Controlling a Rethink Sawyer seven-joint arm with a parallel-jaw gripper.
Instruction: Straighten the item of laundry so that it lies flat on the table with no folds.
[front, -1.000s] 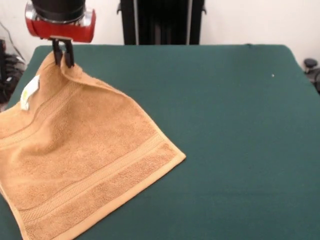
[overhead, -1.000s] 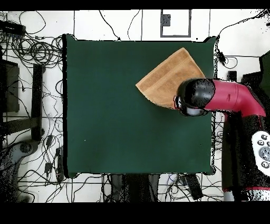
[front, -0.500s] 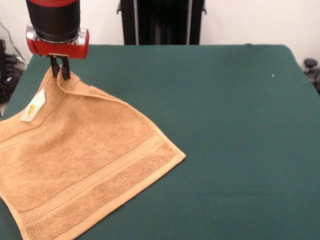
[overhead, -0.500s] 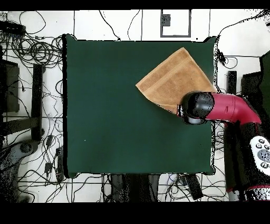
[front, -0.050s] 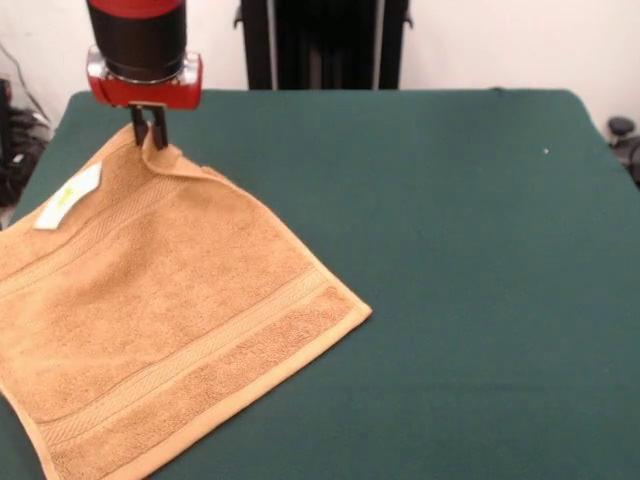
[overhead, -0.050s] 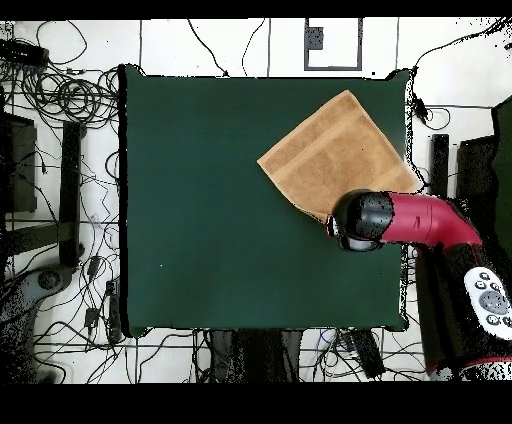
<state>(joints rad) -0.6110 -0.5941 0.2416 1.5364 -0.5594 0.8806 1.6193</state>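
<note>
The tan towel (front, -0.050s: 165, 310) lies spread on the left part of the green table (front, -0.050s: 460, 260), turned like a diamond, with its left corner running out of the picture. A white-yellow tag (front, -0.050s: 68, 195) lies on its far-left edge. My gripper (front, -0.050s: 151, 128) stands at the towel's far corner, shut on it; that corner is pinched up into a small ridge. From above, the towel (overhead, -0.050s: 335, 152) sits near the table's (overhead, -0.050s: 210, 200) upper right edge, and the arm's wrist (overhead, -0.050s: 360, 220) covers the gripped corner.
The towel's left side reaches the table's left edge in the front view. A black pedestal (front, -0.050s: 322, 42) stands behind the far edge. Cables (overhead, -0.050s: 60, 100) and a dark stand (overhead, -0.050s: 70, 190) lie on the floor around the table.
The gripper has moved to the right in the front view, carrying the pinched corner with it. The towel's far-left edge has stretched out and the tag now lies flatter.
</note>
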